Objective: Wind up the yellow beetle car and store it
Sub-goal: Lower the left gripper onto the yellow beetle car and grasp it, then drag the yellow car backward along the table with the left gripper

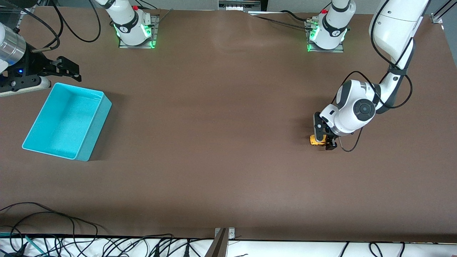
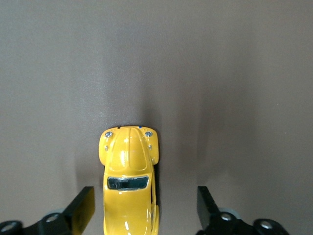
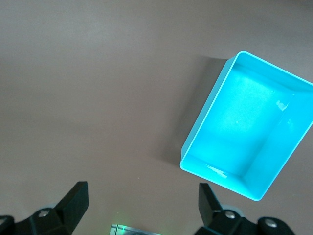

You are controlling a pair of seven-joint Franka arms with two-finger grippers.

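Observation:
The yellow beetle car (image 1: 315,140) stands on its wheels on the brown table near the left arm's end. My left gripper (image 1: 324,137) is lowered around it, open, with a finger on each side. In the left wrist view the car (image 2: 128,161) sits between the fingers (image 2: 84,203), close to one and clear of the other; my left gripper (image 2: 145,196) does not touch it. The turquoise bin (image 1: 96,132) stands empty at the right arm's end. My right gripper (image 1: 71,69) waits open and empty above the table beside the bin.
The right wrist view shows my right gripper (image 3: 143,193) over bare table, with the bin (image 3: 205,122) off to one side. Cables (image 1: 53,221) lie along the table's front edge. Both arm bases (image 1: 135,32) stand at the back.

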